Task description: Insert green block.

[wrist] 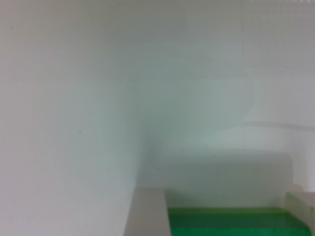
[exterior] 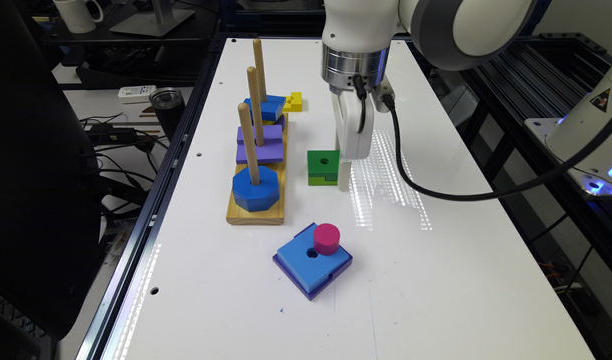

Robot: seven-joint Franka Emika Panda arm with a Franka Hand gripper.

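The green block [exterior: 323,167], dark green on top with a round hole and a lime-green stepped layer below, sits mid-table to the exterior view's right of the peg board. My gripper [exterior: 339,172] reaches straight down at the block's right side, its tip at table level. In the wrist view the green block [wrist: 236,222] fills the gap between both fingers [wrist: 147,214], touching each, so my gripper [wrist: 226,223] is shut on it. The wooden peg board [exterior: 256,212] holds three upright pegs: a blue octagon [exterior: 256,189] on the nearest, purple blocks [exterior: 260,145] on the middle one, a blue block [exterior: 266,106] on the farthest.
A small yellow notched block [exterior: 293,101] lies beside the far peg. Nearer the front, a blue square block on a purple base [exterior: 311,262] carries a pink cylinder [exterior: 326,238]. The arm's black cable [exterior: 436,192] loops over the table to the exterior view's right. Desks with clutter flank the left edge.
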